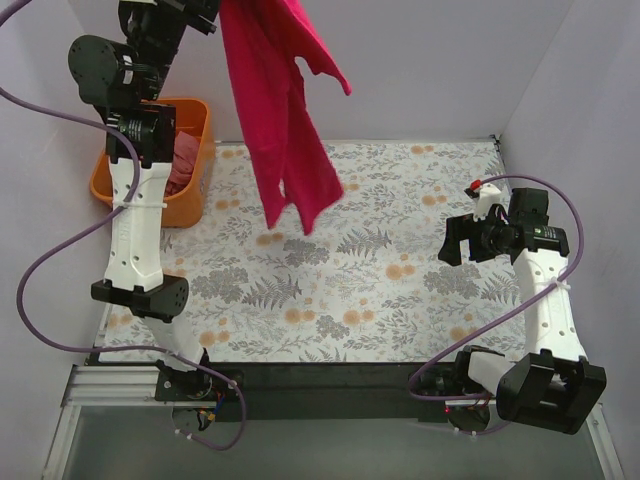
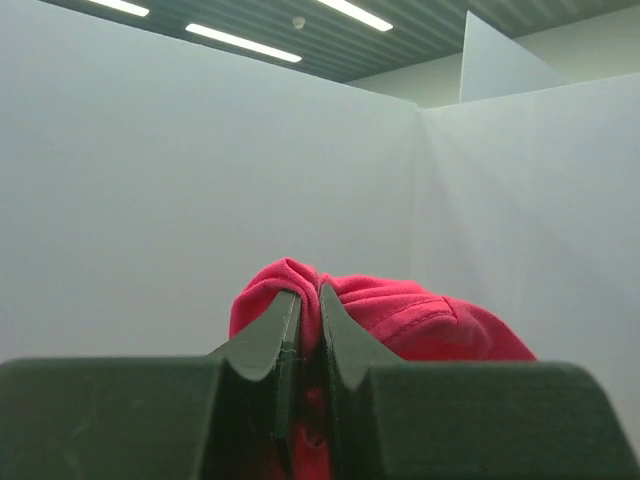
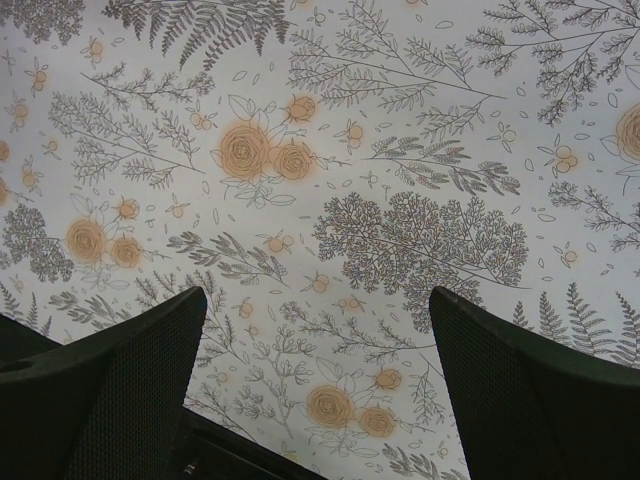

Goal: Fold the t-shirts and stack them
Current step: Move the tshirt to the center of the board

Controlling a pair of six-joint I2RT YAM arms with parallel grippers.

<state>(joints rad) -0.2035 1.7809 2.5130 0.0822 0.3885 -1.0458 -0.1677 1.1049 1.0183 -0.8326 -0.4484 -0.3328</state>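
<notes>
Hanging from the left fingers (image 2: 265, 340), the crimson tee (image 1: 280, 120) drapes down over the far-left part of the tabletop (image 1: 420, 310). In the left wrist view those fingers are pressed nearly together, with a bunch of the tee pinched between them. The cloth bulges over their tips and spills to the right. In the top view the tee falls in long folds, one sleeve sticking out to the right. Whether its lower edge touches the tabletop cannot be told.

The left arm (image 1: 135, 225) rises from its base at the near left edge and stretches up and away. Its wrist lies at the top edge of the top view, above the tub (image 1: 185, 208). The left wrist camera looks out at white walls (image 2: 150, 180).

The right arm (image 1: 540, 295) stands folded at the near right. Its wrist is turned toward the left over the right side of the tabletop, well apart from the crimson tee. The right fingers (image 3: 130, 390) are spread wide and hold nothing, with the floral cloth (image 3: 400, 150) beneath them.

The orange tub sits at the far-left corner, partly covered by the left arm in the top view. A salmon tee (image 1: 183, 165) lies bunched inside it. The crimson tee hangs just to the right of the tub. A purple cable (image 1: 40, 250) loops out from the left arm.
</notes>
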